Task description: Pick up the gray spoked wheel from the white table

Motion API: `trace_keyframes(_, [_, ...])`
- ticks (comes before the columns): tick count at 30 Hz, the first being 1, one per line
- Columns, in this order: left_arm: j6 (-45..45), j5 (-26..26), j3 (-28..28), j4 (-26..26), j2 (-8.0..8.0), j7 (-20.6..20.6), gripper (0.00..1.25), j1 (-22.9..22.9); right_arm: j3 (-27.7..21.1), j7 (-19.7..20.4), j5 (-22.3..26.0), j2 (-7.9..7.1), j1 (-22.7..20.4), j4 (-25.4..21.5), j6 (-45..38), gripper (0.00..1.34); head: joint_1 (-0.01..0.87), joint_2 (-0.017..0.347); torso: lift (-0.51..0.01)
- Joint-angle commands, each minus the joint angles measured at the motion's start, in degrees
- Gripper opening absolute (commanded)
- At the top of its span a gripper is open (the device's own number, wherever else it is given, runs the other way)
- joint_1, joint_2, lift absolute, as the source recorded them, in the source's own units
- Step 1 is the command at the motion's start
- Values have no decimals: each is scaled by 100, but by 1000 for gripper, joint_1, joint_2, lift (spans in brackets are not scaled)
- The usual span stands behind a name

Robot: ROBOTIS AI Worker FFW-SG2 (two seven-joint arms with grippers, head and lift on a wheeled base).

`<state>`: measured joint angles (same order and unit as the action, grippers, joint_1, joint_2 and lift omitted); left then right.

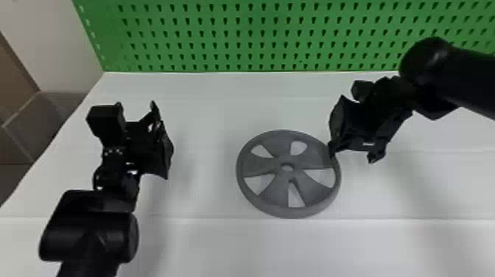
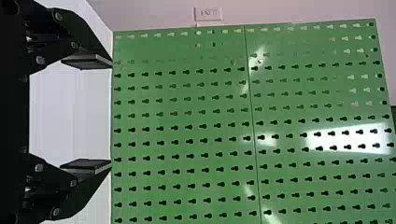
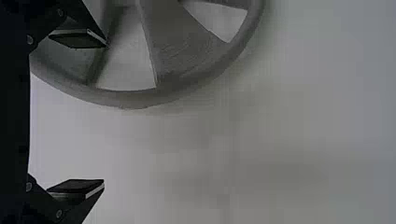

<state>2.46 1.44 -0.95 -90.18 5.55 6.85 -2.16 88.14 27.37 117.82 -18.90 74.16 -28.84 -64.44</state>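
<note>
Matt, plastic-looking gray spoked wheel (image 1: 278, 157), smooth white table (image 1: 221, 110), glossy green pegboard (image 2: 182, 134)

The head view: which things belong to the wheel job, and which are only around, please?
For the job:
- gray spoked wheel
- white table under it
- right gripper, jaws apart, near the rim

Only around:
- green pegboard
- left gripper, away from the wheel

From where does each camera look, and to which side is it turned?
Head view: on the head, looking forward and down at the white table, gray wheel and green board; left arm and right arm show.
Left wrist view: on that wrist, facing the board past its open left claw.
Right wrist view: on that wrist, facing down at table and part of the wheel, past its open right claw.
Shared: head and right wrist views both show the wheel.
</note>
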Motion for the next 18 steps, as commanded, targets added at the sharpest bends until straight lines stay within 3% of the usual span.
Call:
trace_keyframes(1, [0,-13,7,0,7,0,758,-12,397,66,804,18,-6,45,125,1111,779,74,-79])
trace_keyframes(3, [9,-13,7,0,7,0,758,-3,537,58,1094,9,-6,36,204,1111,779,74,-79])
trace_keyframes(7, [9,-13,16,0,16,9,758,-3,564,66,1120,27,2,36,239,1109,779,74,-79])
trace_keyframes(9, [0,-13,16,0,16,18,756,-3,546,453,1287,53,11,28,257,1111,779,74,-79])
trace_keyframes(14, [9,-13,7,0,25,27,756,5,572,884,1313,97,2,-183,468,1111,779,74,-79])
trace_keyframes(18, [9,-4,16,0,34,44,756,5,616,945,1401,141,-68,-245,828,1111,779,74,-79])
